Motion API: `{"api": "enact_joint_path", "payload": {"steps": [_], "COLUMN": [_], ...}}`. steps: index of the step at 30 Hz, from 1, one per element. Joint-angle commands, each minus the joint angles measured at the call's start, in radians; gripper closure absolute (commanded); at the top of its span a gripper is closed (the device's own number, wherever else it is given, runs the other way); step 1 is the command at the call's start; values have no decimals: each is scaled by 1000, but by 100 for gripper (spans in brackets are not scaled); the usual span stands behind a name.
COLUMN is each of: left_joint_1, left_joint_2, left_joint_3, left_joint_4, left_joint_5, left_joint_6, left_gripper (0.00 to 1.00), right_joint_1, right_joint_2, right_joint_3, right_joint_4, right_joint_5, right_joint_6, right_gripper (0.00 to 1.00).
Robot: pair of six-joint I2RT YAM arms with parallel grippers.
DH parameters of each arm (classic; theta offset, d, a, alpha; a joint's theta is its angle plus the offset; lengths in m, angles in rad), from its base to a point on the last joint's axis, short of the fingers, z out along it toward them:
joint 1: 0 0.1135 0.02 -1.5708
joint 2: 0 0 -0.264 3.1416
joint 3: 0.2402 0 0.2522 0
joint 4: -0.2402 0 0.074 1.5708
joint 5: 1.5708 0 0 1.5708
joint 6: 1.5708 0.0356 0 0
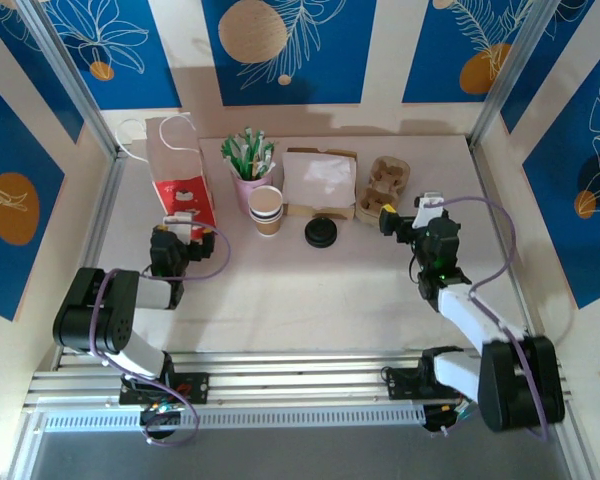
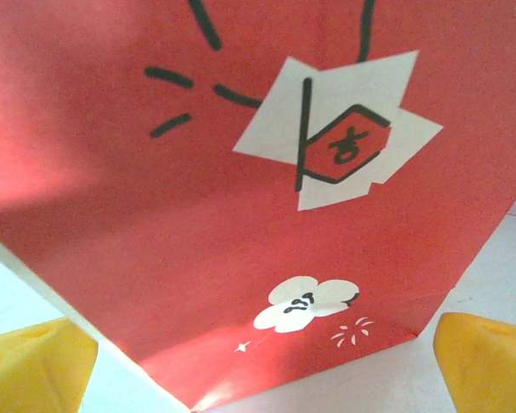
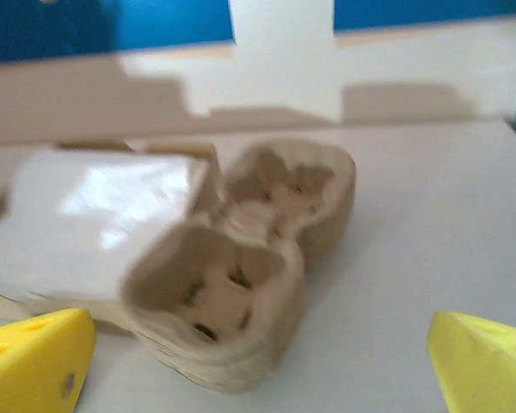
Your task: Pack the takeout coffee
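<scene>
The takeout coffee cups are in view. A short stack of tan paper cups [image 1: 266, 210] stands open-topped at mid table, and a black lid [image 1: 321, 233] lies flat on the table to its right. My left gripper [image 1: 181, 226] is open and points at the foot of a red paper bag [image 1: 180, 170]. In the left wrist view the bag [image 2: 241, 215] fills the space ahead of the left gripper [image 2: 258, 379], with nothing between its yellow fingertips [image 2: 34, 361]. My right gripper [image 1: 404, 214] [image 3: 258, 366] is open just short of a pulp cup carrier [image 3: 241, 267] [image 1: 385, 185].
A pink cup of green-white sticks [image 1: 248, 165] stands behind the tan cups. A cardboard box holding white paper [image 1: 320, 180] sits between that cup and the carrier. Aluminium frame posts [image 1: 100, 110] and patterned walls close in the table's sides and back.
</scene>
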Motion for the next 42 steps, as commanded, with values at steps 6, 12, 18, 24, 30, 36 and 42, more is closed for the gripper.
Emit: {"api": "enact_joint_path", "payload": {"steps": [6,12,18,24,30,36,42], "left_joint_1": [9,9,-4,-175,-335,-416,-469], "left_joint_2": [-369,-579,-585,-514,-358,-173,-7], "left_joint_3": [113,270,353,498,668,810,933], "left_joint_4": [-391,-819,-941,-1161,-1376,-1459,-1506], "left_joint_5": [-173,-71,230,82,-98,-176,-220], "left_joint_6": [-197,-580,-692,-715,-770,-768,-765], "left_gripper": [0,0,0,3,10,13,16], "right_joint_1": [5,76,225,360,454,523,600], "right_joint_2": [-248,-163,-84,-48,-46,-82,-166], "right_joint_3": [121,296,365,435,443,495,492], "right_joint_4": [-345,-552,-647,-736,-780,-890,-951], "right_joint_5": [-35,-115,-34,71,141,138,184], "right_joint_6": [610,463,341,251,211,205,217], "right_gripper": [1,1,1,1,1,2,3]}}
